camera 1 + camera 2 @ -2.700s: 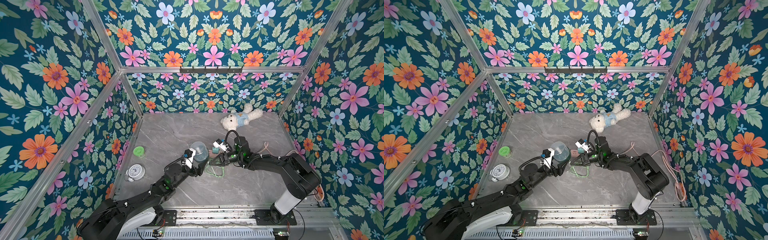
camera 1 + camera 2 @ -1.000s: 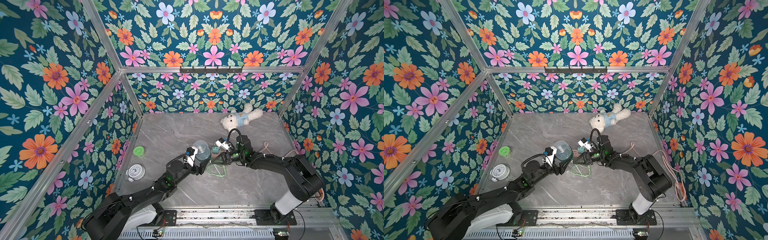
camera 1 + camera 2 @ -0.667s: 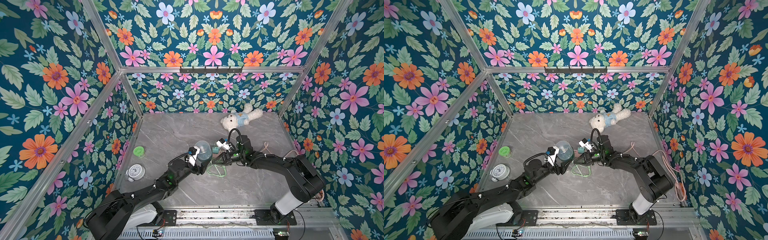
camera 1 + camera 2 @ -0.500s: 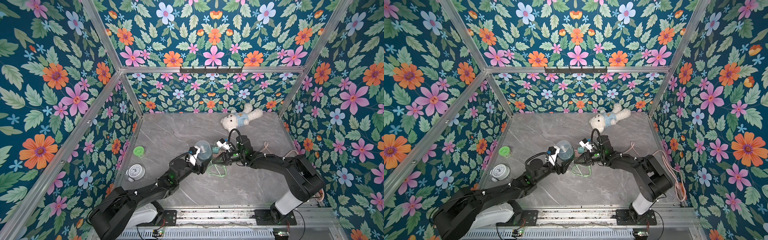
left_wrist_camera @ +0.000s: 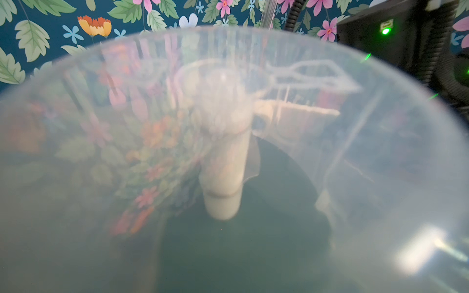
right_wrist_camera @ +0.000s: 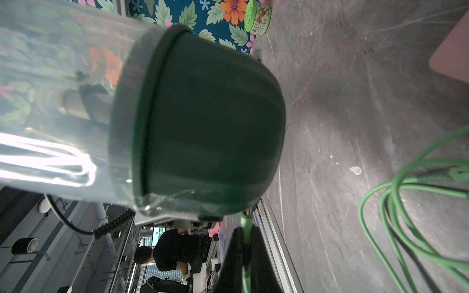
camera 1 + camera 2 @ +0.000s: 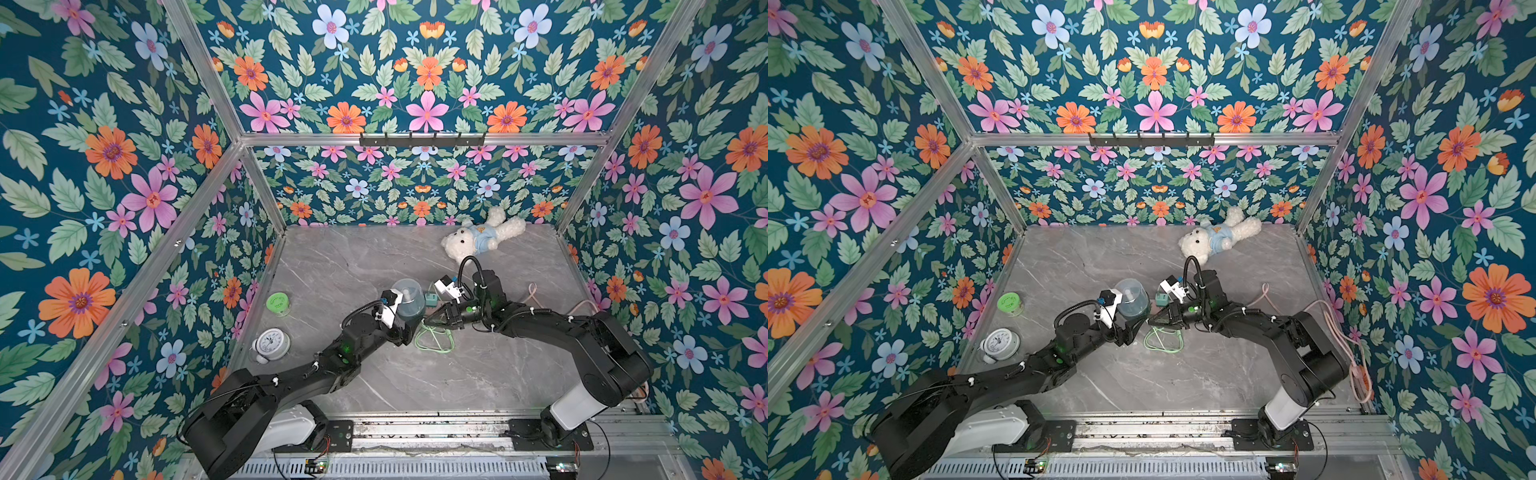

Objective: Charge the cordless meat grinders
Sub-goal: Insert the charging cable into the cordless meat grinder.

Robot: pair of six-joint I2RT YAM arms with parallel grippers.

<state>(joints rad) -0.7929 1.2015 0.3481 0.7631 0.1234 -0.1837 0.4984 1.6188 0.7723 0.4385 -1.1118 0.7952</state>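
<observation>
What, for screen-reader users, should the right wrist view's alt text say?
The right gripper, shut on a green plug, holds it at the base edge of the meat grinder. Its green cable coils on the grey table.

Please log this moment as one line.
left pincer: holds grinder | right pincer: shut on plug, at grinder base | plugged in: cannot tell

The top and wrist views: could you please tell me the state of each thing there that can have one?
Meat grinder: dome on, held at its base.
Left gripper: closed around the meat grinder.
Right gripper: shut on the plug of the green cable.
Green cable: loosely coiled, plug at the grinder's base; whether seated, cannot tell.
Green jar: upright, lid on.
Clock: lying face up.
Teddy bear: lying down.
</observation>
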